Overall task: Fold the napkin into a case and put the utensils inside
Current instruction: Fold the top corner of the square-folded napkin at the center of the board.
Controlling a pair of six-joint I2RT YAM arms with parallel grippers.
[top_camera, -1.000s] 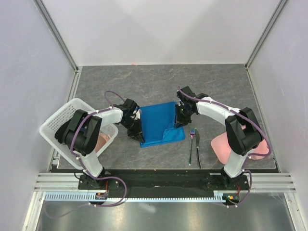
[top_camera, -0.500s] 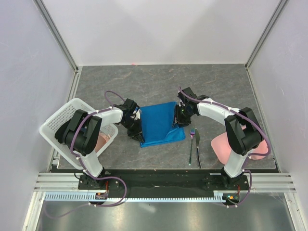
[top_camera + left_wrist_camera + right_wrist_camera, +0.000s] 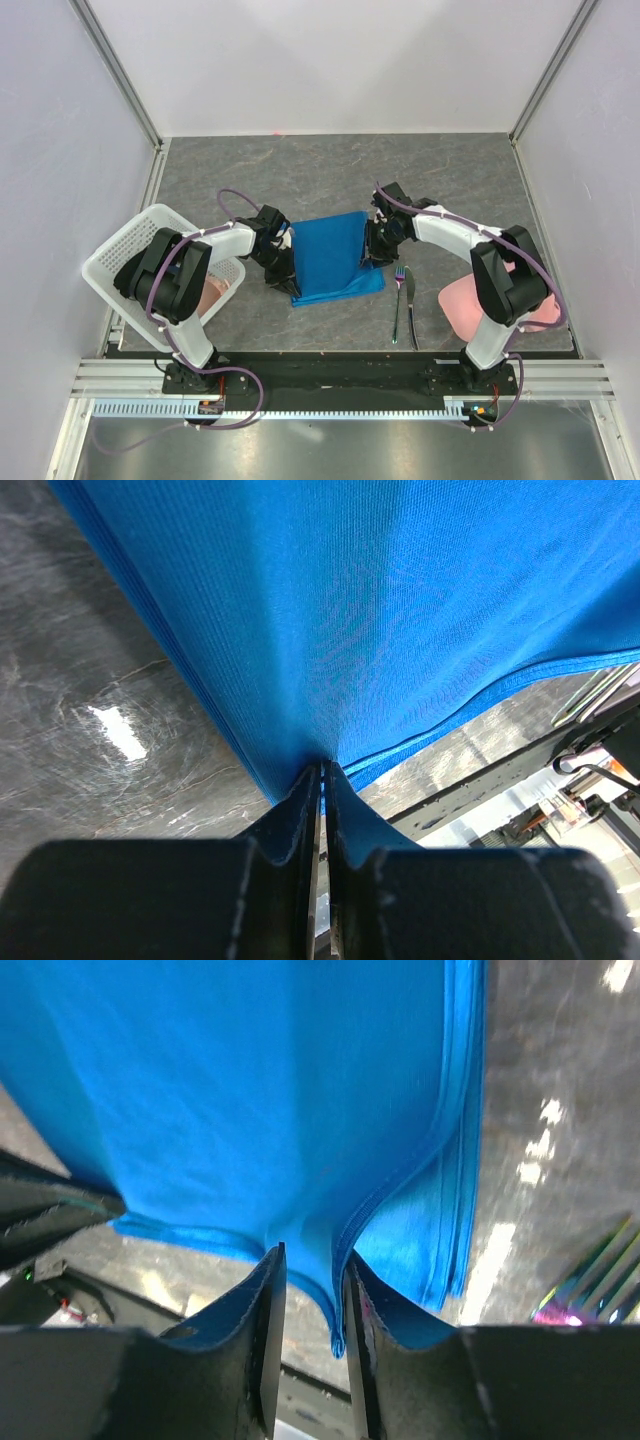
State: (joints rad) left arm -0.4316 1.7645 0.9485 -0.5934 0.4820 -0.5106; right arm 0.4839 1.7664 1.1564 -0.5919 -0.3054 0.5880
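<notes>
The napkin [image 3: 330,262] lay partly folded at the middle of the table, a blue panel with its longer axis running roughly 12 to 6 and its near end swung a little toward 5. The left gripper [image 3: 284,268] sat at the cloth's 9 o'clock edge with its jaws pressed together on the hem, the fabric fanning away from that pinch. The right gripper [image 3: 374,252] stood at the 3 o'clock edge with a fold of cloth between jaws that were a little apart. Whether they pressed on that fold could not be told. So the napkin stretched between the two pincers, each at its own side, and the next fold would probably carry one long edge across toward the other. The fork [image 3: 398,298] and knife [image 3: 411,300] lay side by side at the napkin's 4 o'clock, handles toward 6 — just beside the cloth and nearer the right arm.
</notes>
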